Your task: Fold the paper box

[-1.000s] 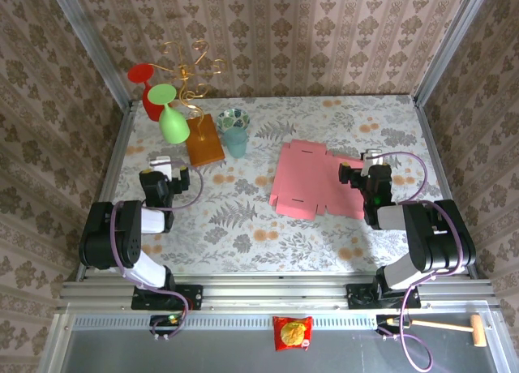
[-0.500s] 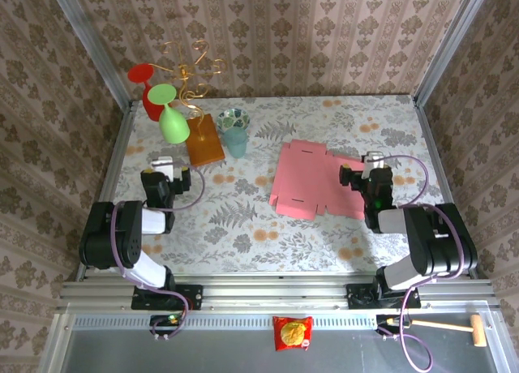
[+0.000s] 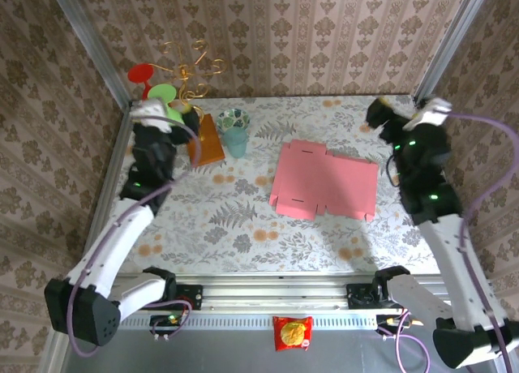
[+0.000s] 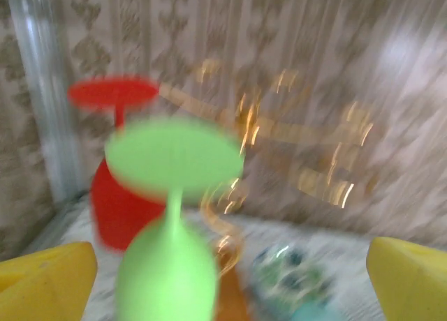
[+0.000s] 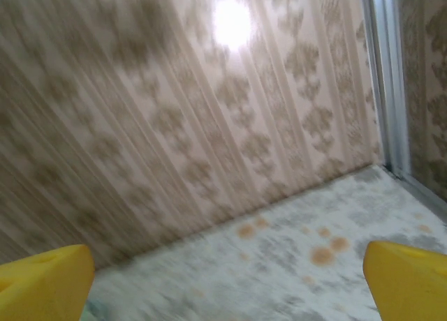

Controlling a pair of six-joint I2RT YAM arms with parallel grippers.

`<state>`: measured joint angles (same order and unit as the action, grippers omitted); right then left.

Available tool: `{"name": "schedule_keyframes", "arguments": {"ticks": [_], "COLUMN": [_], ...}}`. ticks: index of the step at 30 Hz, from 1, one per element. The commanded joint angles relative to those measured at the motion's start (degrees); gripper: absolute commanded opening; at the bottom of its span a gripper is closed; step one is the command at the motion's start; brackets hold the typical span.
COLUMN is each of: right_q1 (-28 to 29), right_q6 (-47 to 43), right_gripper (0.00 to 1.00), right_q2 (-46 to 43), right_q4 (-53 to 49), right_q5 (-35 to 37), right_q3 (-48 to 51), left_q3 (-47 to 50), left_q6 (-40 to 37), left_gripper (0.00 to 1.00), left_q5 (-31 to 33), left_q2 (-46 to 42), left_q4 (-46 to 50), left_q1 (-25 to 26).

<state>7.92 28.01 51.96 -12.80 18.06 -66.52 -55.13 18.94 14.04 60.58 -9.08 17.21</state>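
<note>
Left gripper is up near the back-left corner, jaws wide apart and empty; its yellow fingertips sit at the lower corners of the blurred left wrist view. Right gripper is high at back-right, also fully spread with nothing in it, and its yellow fingertips frame wall and floral table cloth.

Flat pink cardboard box blank lies on the cloth centre-right, unfolded, well apart from both grippers. Folding not begun; the step looks like the approach.

To do it well, probably:
- bring the right gripper down over the blank's right edge, and the left across to its left flaps
- thin card lying flat gives little to bite, so come in at a free edge or flap, low and shallow
- pin one panel while the other arm lifts along a crease, else the sheet likely slides
- swing the left arm away from the green plastic wine glass, red plastic glass, gold wire stand and orange-brown rectangular block, all close by.
</note>
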Motion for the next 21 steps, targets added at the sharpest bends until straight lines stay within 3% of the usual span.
{"name": "schedule_keyframes", "arguments": {"ticks": [1,3,6,11,15,21], "right_q1": [-2.1,-0.2,6.2,9.1,8.8,6.6], "right_q6": [17.3,18.6,21.8,23.5,23.3,22.6], "right_gripper": [1.00,0.95,0.84,0.72,0.71,0.71], "right_q2": [-1.3,-1.8,-2.1,-1.3,1.1,3.5], "right_q4": [-26.1,-29.8,-38.5,-41.2,-39.4,-39.1], "right_q5": [-12.8,-16.2,-12.8,-15.9,-18.3,-21.9], "right_q3": [-0.6,-0.2,-0.4,3.6,5.0,4.1], "left_q3": [2.9,-0.5,-1.9,-1.8,-7.0,-15.5], "left_q6": [29.2,26.6,23.1,21.8,18.5,15.1], "left_gripper": [0.91,0.80,0.70,0.69,0.68,0.67], "left_q5": [-29.9,-29.2,-26.8,-29.6,-30.5,-34.5], "left_q2": [3.0,4.7,6.4,15.2,26.1,41.4], "left_q4": [14.8,22.1,27.9,29.0,28.9,27.1], "left_q1": [-6.2,-1.8,8.3,19.4,22.1,19.6]}}
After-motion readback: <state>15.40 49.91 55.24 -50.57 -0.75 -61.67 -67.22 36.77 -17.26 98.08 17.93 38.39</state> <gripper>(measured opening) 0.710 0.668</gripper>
